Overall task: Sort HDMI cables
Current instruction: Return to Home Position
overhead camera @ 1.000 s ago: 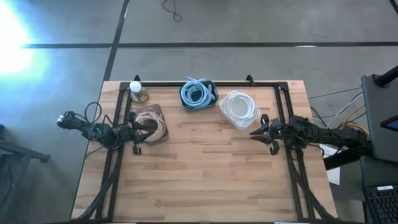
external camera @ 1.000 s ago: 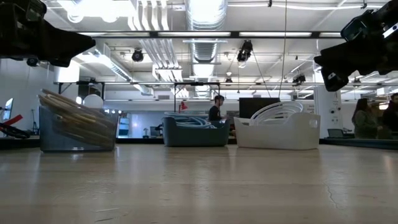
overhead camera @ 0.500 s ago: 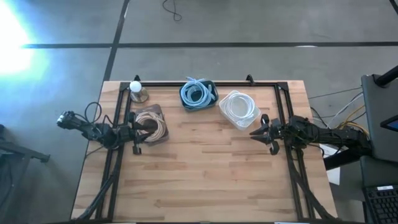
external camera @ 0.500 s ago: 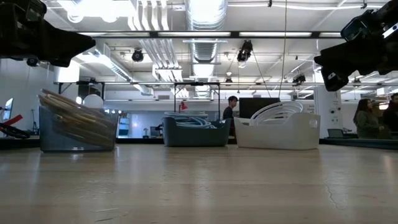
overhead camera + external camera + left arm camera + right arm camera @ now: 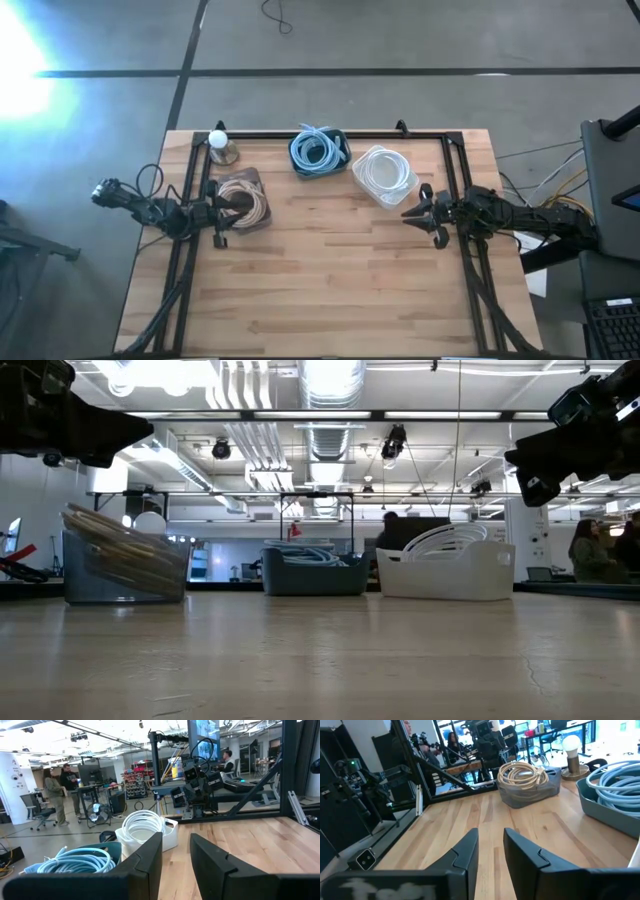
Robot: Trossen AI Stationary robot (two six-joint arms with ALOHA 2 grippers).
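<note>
**While both arms hang at the table's sides, the coils lie in three bins**

Where the left arm reaches in over the left edge of the wooden table (image 5: pixel 330 290), the left gripper (image 5: pixel 222 212) hangs in the air above the left rim of a smoky see-through bin (image 5: pixel 150 585). Its jaws stand a narrow gap apart and hold nothing. Just beyond it, near the far left corner, a light bulb on a small stand (image 5: pixel 219 146) sits upright.

The beige cables (image 5: pixel 245 203) lie coiled in the smoky bin, their loops rising above its rim. To the right and farther back, by the far edge, a blue-grey bin (image 5: pixel 315 578) holds the light blue cables (image 5: pixel 316 152), also coiled. Close beside it on the right and slightly nearer, a white bin (image 5: pixel 445 575) holds the white cables (image 5: pixel 382 172), whose loops arch over its top. Whether these two bins touch cannot be told.

Right of the white bin, near the table's right edge, the right gripper (image 5: pixel 415 213) hangs above the wood, pointing left toward the middle. Its jaws too are parted by a slim gap, with nothing between them. In the room beyond, a person (image 5: pixel 588 555) stands at the far right.
</note>
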